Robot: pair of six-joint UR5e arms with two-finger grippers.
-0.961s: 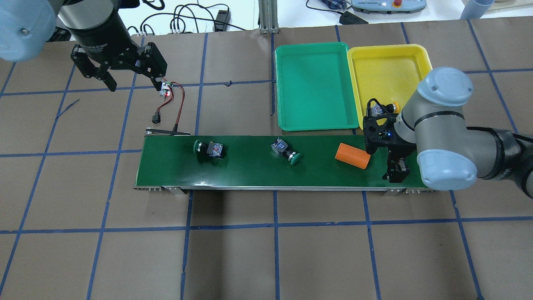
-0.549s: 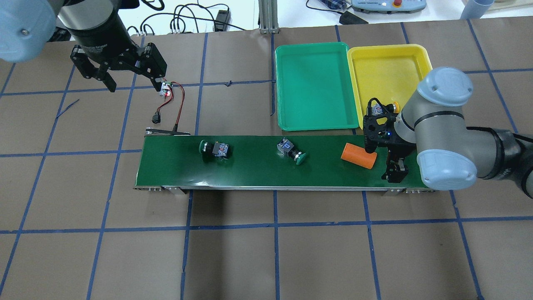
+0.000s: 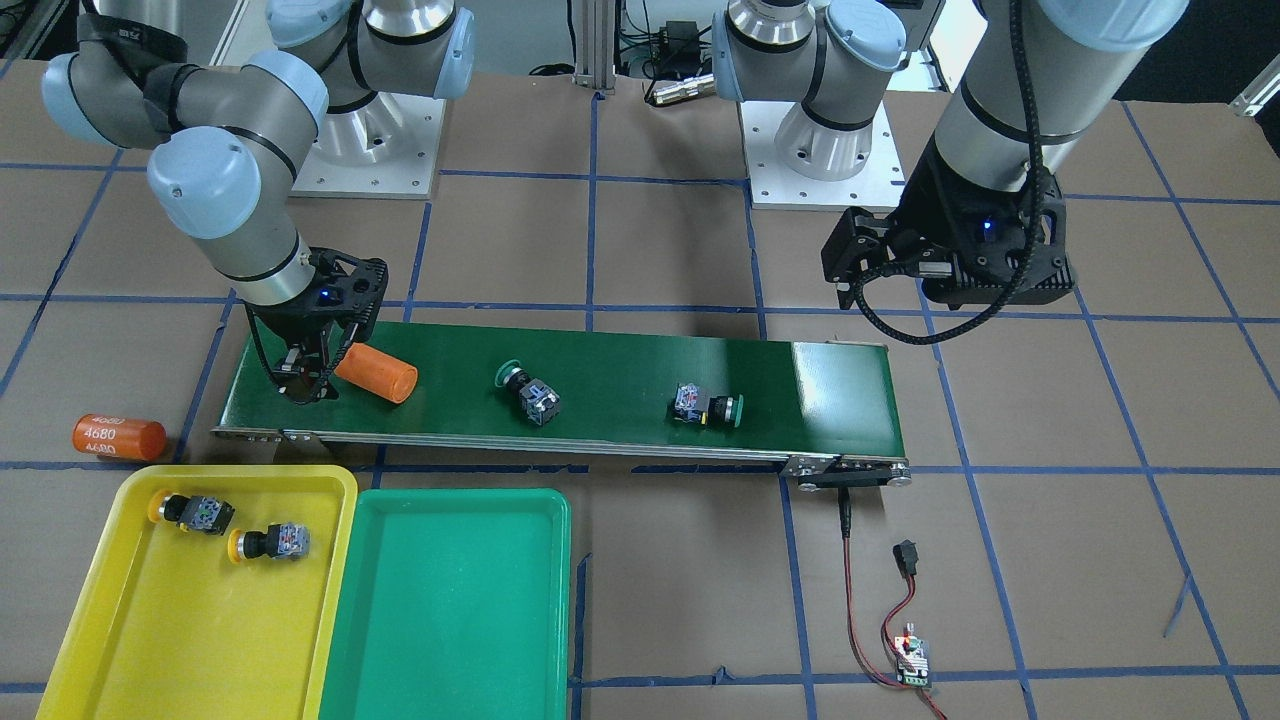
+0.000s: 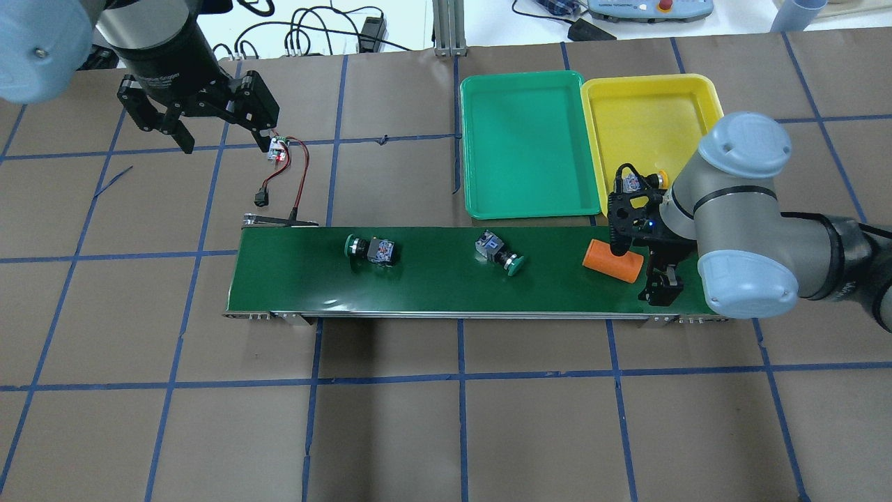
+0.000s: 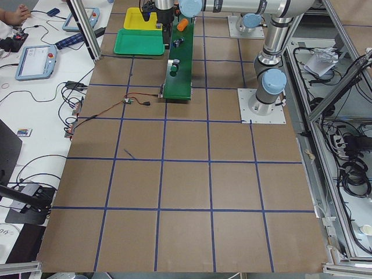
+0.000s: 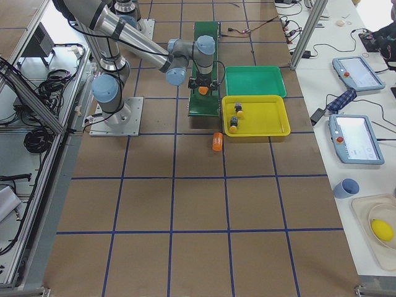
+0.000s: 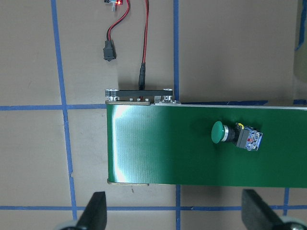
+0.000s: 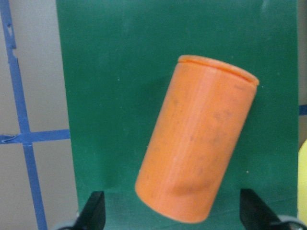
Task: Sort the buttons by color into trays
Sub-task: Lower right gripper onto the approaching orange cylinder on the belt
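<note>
Right gripper (image 4: 640,267) and left gripper (image 4: 224,136) both gape empty; we likely grasp the orange cylinder (image 4: 612,261) next.

The left arm (image 4: 42,42), silver-grey tubing with pale-blue joint caps, comes in at the far left corner of the overhead view and ends in a thick black wrist pointing downward. Its black two-finger left gripper (image 4: 226,144) hangs high, jaws spread wide and fingers (image 7: 95,213) well apart. The right arm (image 4: 746,216), of the same silver-grey and blue build, reaches in from the right with its elbow bent. Its forearm is folded toward the middle and its wrist is turned straight down. The black right gripper (image 4: 649,268) sits much lower and is also wide open, its fingertips (image 8: 93,213) parted at either side of the wrist view.
</note>
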